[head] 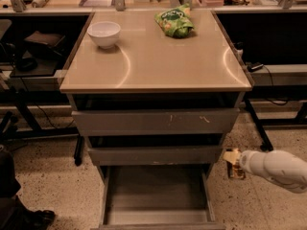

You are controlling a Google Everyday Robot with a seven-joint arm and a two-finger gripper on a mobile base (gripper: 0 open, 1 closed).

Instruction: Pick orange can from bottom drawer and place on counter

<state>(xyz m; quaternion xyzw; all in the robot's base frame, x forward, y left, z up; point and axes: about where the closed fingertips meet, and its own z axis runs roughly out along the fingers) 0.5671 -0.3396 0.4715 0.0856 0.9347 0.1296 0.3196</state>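
Observation:
The orange can hangs in my gripper, to the right of the cabinet at the height of the middle drawer and outside the drawers. The gripper is shut on the can's top, and my white arm comes in from the right edge. The bottom drawer is pulled open below, and its grey tray shows nothing inside. The beige counter is the cabinet's top, well above the can.
A white bowl stands at the counter's back left and a green crinkly snack bag at its back middle. The two upper drawers stick out slightly. Dark desks with cables flank the cabinet, and a metal leg slants behind the can.

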